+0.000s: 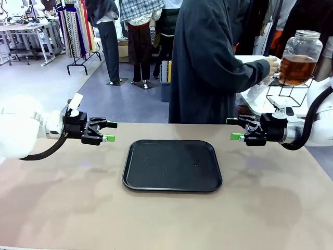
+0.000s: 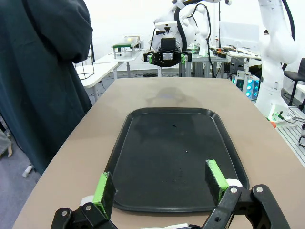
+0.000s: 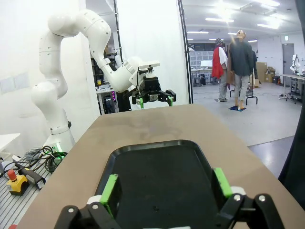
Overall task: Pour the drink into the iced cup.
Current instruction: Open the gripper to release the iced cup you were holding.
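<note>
Amber-brown drink in the large clear glass jar with metal lid (image 1: pixel 298 57) is sitting upright on a wire stand off the counter (image 1: pixel 62 208), far right; right hand (image 1: pixel 235 129) is hovering nearer than left hand (image 1: pixel 110 131); both wide open, empty.

A bare black tray (image 1: pixel 172 165) lies mid-counter (image 1: pixel 67 208) with open counter on every side of it, the left hand (image 1: pixel 108 131) and right hand (image 1: pixel 234 129) hovering beyond its ends, a person (image 1: pixel 208 62) standing past its far edge.
</note>
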